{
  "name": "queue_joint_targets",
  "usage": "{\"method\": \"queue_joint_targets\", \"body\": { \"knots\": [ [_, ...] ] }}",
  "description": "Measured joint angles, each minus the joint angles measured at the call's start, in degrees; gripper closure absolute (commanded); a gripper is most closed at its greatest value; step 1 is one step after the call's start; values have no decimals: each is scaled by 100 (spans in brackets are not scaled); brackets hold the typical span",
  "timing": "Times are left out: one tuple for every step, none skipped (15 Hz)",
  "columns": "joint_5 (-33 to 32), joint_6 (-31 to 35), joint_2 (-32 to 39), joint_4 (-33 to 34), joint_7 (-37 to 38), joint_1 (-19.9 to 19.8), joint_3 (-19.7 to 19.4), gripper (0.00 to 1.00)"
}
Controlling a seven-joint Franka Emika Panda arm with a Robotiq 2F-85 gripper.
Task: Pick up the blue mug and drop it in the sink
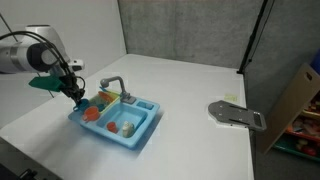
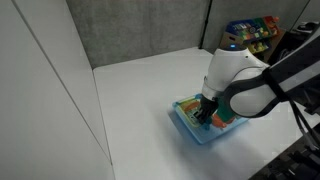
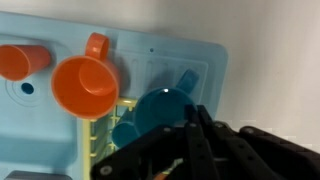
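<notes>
The light-blue toy sink stands on the white table and is partly hidden by the arm in an exterior view. In the wrist view the blue mug is over the sink's rack end, open side towards the camera, handle pointing up-right. My gripper has its dark fingers drawn close together on the mug's rim. In an exterior view the gripper hangs just above the sink's end away from the basin. The grey faucet rises behind it.
An orange mug and another orange piece lie in the sink beside a yellow rack. The basin holds small toy pieces. A grey flat object lies far across the table. Shelves stand beyond the table.
</notes>
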Motion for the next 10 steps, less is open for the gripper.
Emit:
{"method": "queue_joint_targets", "body": {
  "knots": [
    [0, -7, -29, 0, 0, -11, 0, 98],
    [0, -20, -60, 0, 0, -21, -1, 98],
    [0, -42, -97, 0, 0, -32, -2, 98],
    [0, -77, -139, -1, 0, -38, -6, 98],
    [0, -120, -182, -1, 0, -39, -14, 98],
    [0, -161, -225, -1, 0, -41, -19, 98],
    [0, -217, -273, -1, 0, -42, -24, 98],
    [0, -278, -324, -1, 0, -44, -27, 98],
    [0, -346, -378, -2, 0, -50, -29, 98],
    [0, -411, -434, -5, 0, -58, -30, 98]
  ]
}}
